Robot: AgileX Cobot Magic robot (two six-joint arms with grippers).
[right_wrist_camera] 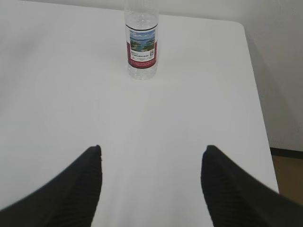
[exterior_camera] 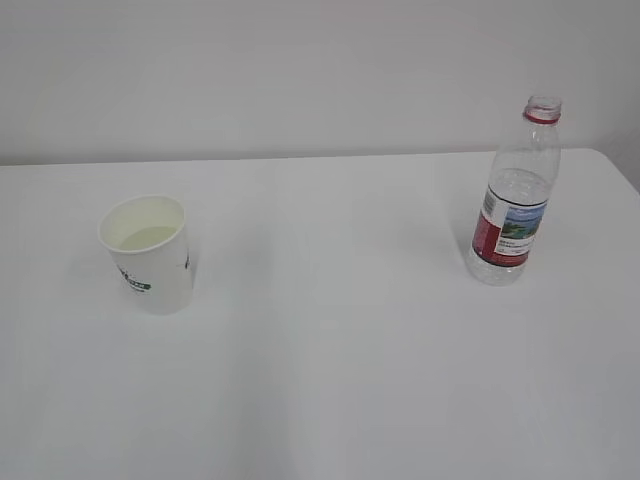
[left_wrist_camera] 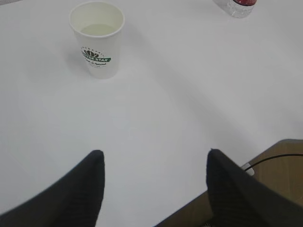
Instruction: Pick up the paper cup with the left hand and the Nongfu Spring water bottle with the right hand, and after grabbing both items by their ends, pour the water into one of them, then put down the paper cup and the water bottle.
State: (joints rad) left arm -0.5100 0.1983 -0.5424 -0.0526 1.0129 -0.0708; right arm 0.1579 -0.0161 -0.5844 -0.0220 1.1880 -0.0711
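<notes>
Currently I log: paper cup (exterior_camera: 148, 252) lower left, Nongfu Spring water bottle (exterior_camera: 516, 205) upper right, capless; bottle's top cropped in right wrist view; left hand (left_wrist_camera: 155, 163) and right hand (right_wrist_camera: 151, 158) both spread, empty.

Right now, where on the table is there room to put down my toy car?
The widest bare patch lies between the paper cup on the left and the water bottle on the right. The front of the white table is bare too. Nowhere is crowded; only the strip right of the bottle, toward the table edge, is narrow.
</notes>
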